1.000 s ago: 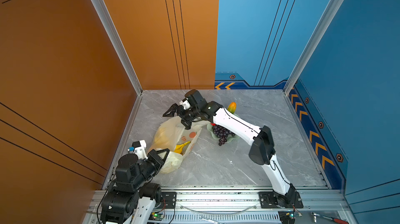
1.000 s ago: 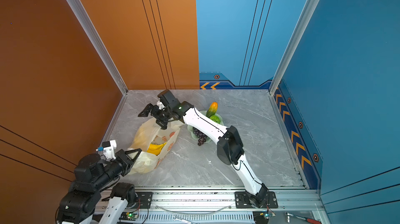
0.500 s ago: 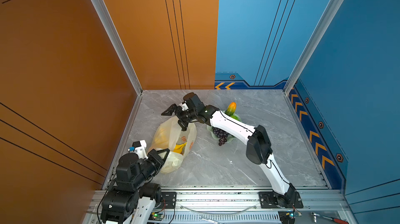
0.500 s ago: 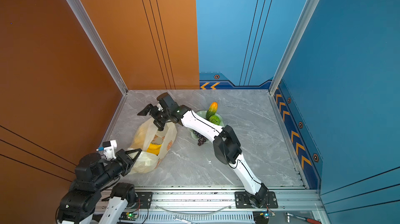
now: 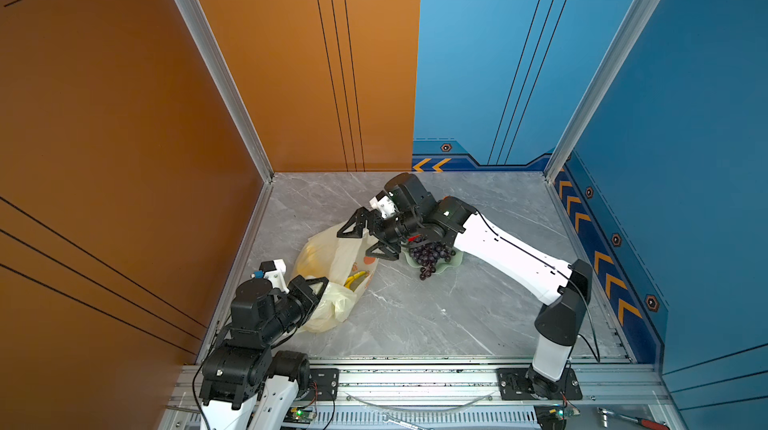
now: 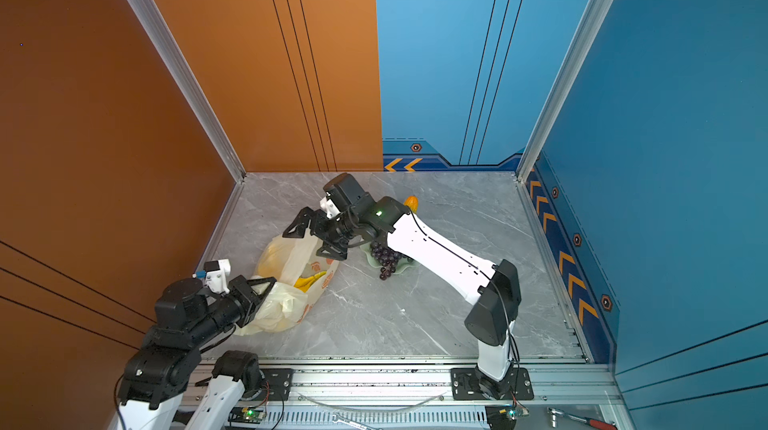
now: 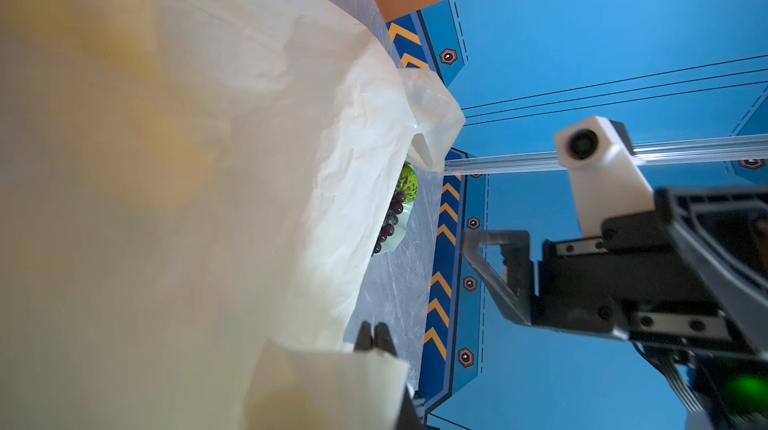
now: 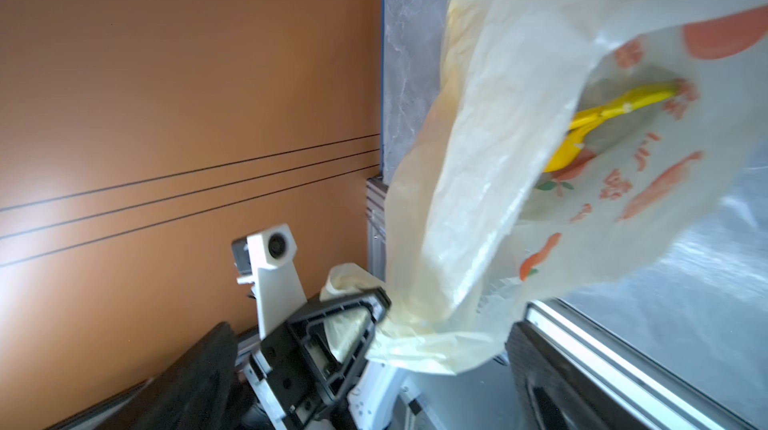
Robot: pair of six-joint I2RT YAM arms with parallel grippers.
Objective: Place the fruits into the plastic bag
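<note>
The cream plastic bag (image 5: 332, 259) (image 6: 291, 270) lies on the grey floor at the left, its mouth facing right. Yellow bananas (image 5: 357, 278) (image 8: 602, 116) show inside it, and a yellow round fruit (image 5: 309, 261) shows through the film. My left gripper (image 5: 322, 287) (image 7: 374, 334) is shut on the bag's near handle. My right gripper (image 5: 368, 237) (image 6: 316, 238) stands open at the bag's far rim, one finger (image 8: 536, 374) beside the film. Dark grapes (image 5: 430, 255) (image 7: 390, 215) and a green patterned ball (image 7: 407, 184) rest on the dish behind it. An orange-yellow fruit (image 6: 410, 202) peeks out behind the right arm.
The pale green dish (image 5: 453, 261) sits mid-floor under the right forearm. An orange wall (image 5: 124, 157) closes the left side and a blue wall the right; the back wall is half orange, half blue. A metal rail (image 5: 415, 378) with both arm bases runs along the front; a red-handled tool (image 5: 636, 421) lies there.
My right gripper has come slightly nearer and to the right along the bag's far rim, and its elbow has swung out to the right. The left gripper keeps its hold.
</note>
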